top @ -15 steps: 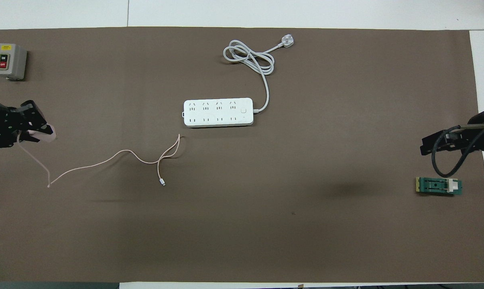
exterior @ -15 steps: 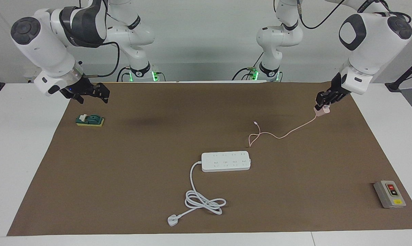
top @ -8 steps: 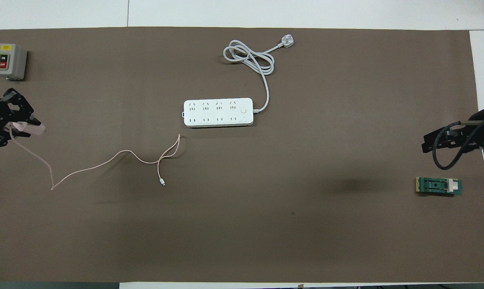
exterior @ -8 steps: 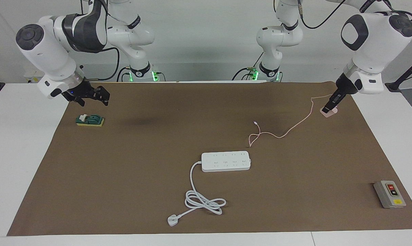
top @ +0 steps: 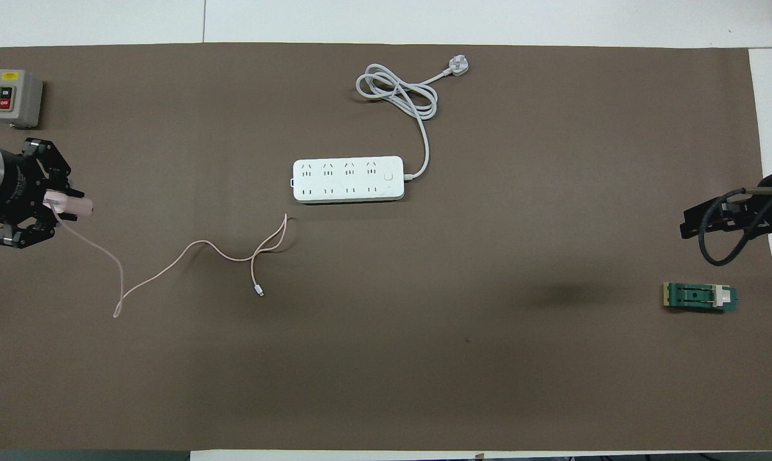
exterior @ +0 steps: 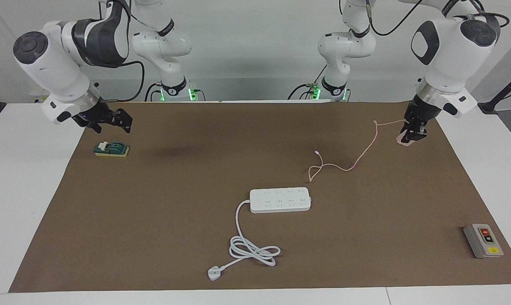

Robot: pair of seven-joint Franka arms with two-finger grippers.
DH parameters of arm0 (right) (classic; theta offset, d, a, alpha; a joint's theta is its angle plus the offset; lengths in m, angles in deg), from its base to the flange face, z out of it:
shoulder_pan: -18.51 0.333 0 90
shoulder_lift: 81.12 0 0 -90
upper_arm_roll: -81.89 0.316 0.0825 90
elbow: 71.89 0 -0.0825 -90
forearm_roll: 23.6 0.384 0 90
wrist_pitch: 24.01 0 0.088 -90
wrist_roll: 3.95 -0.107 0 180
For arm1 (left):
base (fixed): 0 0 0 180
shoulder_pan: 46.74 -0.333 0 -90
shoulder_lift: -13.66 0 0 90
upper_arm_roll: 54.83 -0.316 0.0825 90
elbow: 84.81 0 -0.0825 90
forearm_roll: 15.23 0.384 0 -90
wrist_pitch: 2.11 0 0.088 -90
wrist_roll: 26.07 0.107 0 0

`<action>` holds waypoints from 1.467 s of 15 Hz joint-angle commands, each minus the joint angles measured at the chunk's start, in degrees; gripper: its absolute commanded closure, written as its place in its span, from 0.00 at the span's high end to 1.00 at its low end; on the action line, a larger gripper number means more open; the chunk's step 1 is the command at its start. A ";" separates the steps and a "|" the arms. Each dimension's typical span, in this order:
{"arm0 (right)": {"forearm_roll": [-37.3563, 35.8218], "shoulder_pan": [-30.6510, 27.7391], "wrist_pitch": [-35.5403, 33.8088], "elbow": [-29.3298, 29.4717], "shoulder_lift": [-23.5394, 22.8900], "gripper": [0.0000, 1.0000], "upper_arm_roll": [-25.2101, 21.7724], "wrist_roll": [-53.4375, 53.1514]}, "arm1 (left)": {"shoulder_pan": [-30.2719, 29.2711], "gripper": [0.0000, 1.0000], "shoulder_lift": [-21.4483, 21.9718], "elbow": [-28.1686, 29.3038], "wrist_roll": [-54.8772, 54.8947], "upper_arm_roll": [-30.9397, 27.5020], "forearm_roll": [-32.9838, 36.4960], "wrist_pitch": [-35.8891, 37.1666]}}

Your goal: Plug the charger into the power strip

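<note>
Left tool, at the right edge of the facing frame, hangs over the brown mat at the left arm's end of the desk, clenched on the charger. The pale pink cube pokes out past the fingertips; in the overhead frame it shows at mid-left, pointing toward frame centre. The cube is held well clear of the mat.

Pink cable runs from the charger, loops up, then trails down across the mat to a loose tangle just above the power strip in the facing frame, its small connector end lying free.

Power strip lies flat at mid-frame, sockets up, well apart from the charger. Its thick white cord leaves one short end and coils lower in the facing frame, ending in a flat white plug.

Right tool, upper left of the facing frame, hangs released over the mat's edge, holding nothing, above a small green block. That arm waits.

Grey switch box with red and black buttons sits at lower right of the facing frame.
</note>
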State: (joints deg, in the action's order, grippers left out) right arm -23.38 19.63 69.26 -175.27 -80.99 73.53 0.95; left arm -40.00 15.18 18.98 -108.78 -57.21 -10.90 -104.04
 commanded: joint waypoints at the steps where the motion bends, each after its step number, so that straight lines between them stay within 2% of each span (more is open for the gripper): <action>1: -0.83 -2.35 -0.73 1.52 -0.56 1.00 1.95 1.78 | 4.57 0.00 2.78 3.25 -10.43 -0.52 5.06 1.45; 6: -0.74 -1.55 -0.29 2.75 -0.56 1.00 1.16 1.25 | 11.08 0.00 3.48 2.99 -19.41 -0.35 6.84 7.61; 11: -0.74 -1.56 -0.55 2.84 0.05 1.00 1.42 0.99 | 15.83 0.00 2.00 2.90 -20.74 -0.17 8.49 5.52; 15: -0.74 -2.34 -0.73 2.67 1.63 1.00 1.95 0.99 | 16.89 0.00 -4.05 0.28 -25.03 -0.09 9.21 1.65; 16: -0.74 -2.35 -0.73 2.67 1.63 1.00 1.77 0.99 | 17.68 0.00 -7.99 -4.00 -27.40 -0.09 10.08 1.82; 22: -0.74 -1.82 -0.73 2.49 2.43 1.00 1.86 0.99 | 20.24 0.00 -22.50 -20.71 -31.99 -0.17 9.74 6.64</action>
State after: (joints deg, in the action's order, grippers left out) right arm -23.38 18.57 69.17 -172.50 -79.33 74.50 0.99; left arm -20.92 -1.00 6.87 -139.14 -56.60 -2.13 -102.08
